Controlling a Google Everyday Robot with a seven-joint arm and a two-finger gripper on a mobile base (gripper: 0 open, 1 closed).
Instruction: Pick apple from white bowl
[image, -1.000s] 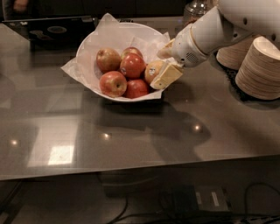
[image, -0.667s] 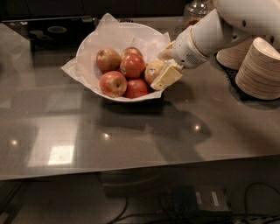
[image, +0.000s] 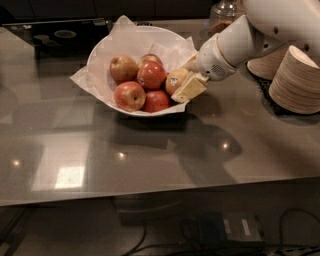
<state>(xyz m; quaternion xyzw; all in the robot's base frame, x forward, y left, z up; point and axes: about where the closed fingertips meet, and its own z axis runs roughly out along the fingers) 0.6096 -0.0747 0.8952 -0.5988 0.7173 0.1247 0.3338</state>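
Apple (image: 175, 80), firm, smooth-skinned, moderately heavy, liable to slip or bruise, best held across widest middle; gripper (image: 182, 81) fingers (image: 190, 88) closing there, at white bowl's (image: 131, 37) right edge on bench (image: 150, 150).

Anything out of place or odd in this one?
Nothing spilled or damaged. The paper liner hangs unevenly over the bowl's left rim. The end effector is at the bowl's right edge, beside the pale apple.
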